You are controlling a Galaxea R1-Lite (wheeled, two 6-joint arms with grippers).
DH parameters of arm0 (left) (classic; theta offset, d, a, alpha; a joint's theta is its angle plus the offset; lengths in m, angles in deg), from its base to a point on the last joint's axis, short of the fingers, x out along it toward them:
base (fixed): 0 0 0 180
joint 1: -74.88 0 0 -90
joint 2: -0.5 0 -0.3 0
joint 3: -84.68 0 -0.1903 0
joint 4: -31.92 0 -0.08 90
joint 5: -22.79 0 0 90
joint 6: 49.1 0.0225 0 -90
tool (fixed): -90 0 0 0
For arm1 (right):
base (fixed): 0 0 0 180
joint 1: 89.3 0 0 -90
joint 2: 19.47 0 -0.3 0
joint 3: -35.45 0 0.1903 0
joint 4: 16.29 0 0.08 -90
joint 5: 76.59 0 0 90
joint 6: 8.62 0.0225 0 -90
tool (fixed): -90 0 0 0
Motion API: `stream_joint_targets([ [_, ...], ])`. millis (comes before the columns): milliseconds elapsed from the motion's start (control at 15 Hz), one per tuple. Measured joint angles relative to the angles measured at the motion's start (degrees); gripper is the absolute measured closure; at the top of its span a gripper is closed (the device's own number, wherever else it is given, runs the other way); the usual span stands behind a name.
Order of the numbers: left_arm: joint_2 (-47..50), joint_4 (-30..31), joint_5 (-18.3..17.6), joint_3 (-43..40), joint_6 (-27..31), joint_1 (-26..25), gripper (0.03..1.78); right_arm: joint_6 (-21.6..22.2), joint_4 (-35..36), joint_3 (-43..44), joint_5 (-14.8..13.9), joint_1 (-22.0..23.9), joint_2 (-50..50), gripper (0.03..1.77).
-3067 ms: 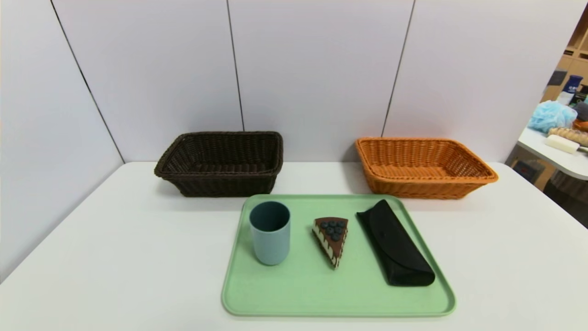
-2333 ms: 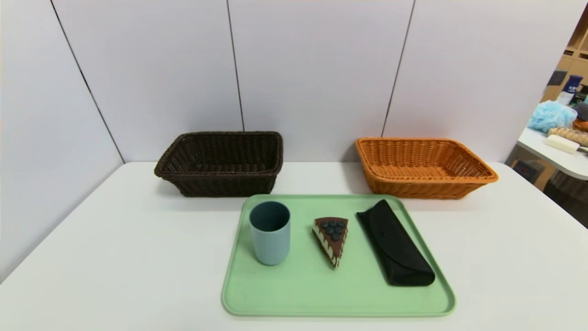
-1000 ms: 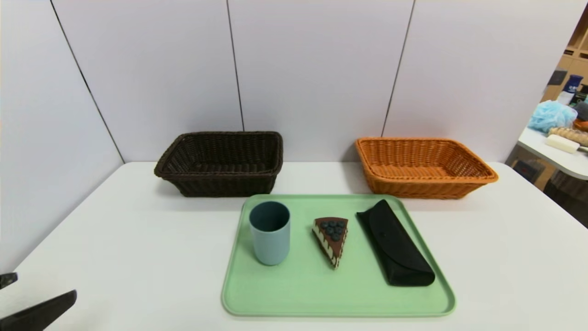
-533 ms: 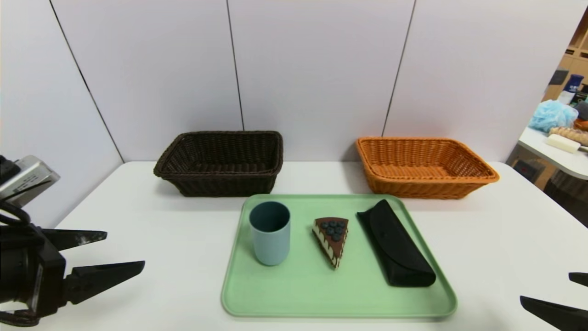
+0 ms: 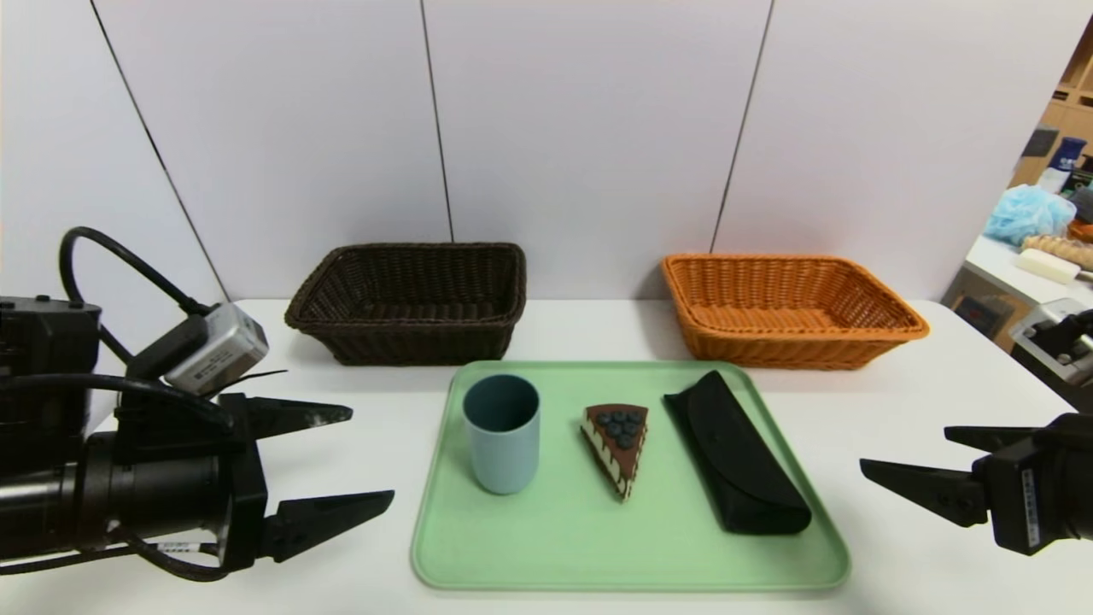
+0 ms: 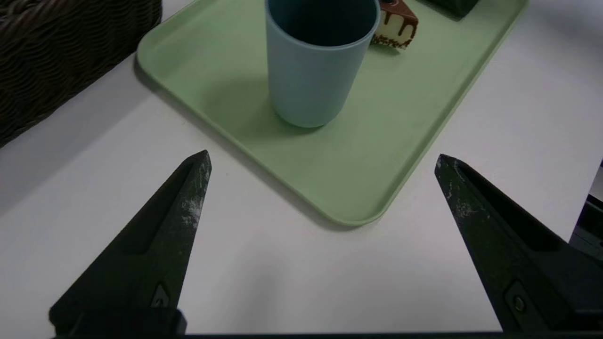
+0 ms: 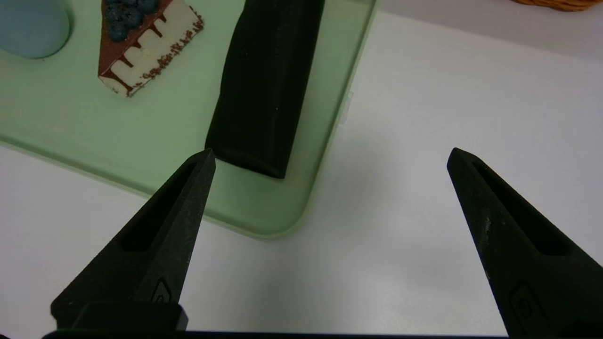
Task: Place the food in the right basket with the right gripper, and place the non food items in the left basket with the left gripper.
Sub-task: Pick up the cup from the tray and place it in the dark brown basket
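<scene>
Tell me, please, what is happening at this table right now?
A two-armed robot is about to sort three things off a green plastic tray: a blue cup, a chocolate cake slice and a black soft case. Both the left gripper and right gripper are open and empty beside the tray. The dark brown wicker basket and orange wicker basket hold nothing.

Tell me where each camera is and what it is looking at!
Head view: sits on the robot's head, looks down at the green tray and two baskets; both arms show, left end effector and right end effector, both open.
Left wrist view: sits on the left wrist, faces the blue cup; its own fingers show.
Right wrist view: sits on the right wrist, faces the black case; its own fingers show.
Shared: all views show the cake slice.
</scene>
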Motion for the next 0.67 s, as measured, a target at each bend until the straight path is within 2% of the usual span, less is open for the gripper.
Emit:
stream_joint_targets([
  [133, -3.32, 5.16, -1.35, -1.35, 1.13, 1.74, 0.12, -0.33, 3.34, -0.66, 1.41, -0.17, -1.97, 0.10],
  [267, -6.92, 8.46, -2.22, -2.16, 3.62, 2.82, 0.12, -2.73, 7.49, -1.76, 1.71, -0.37, -3.94, 0.10],
  [400, -9.79, 9.59, -3.62, -2.40, 4.72, 3.49, 0.12, -4.11, 10.90, -2.78, 1.85, -0.55, -5.12, 0.10],
  [667, -14.60, 11.97, -4.28, -2.38, 5.74, 4.52, 0.12, -7.00, 12.34, -3.68, 2.71, -1.11, -6.53, 0.10],
])
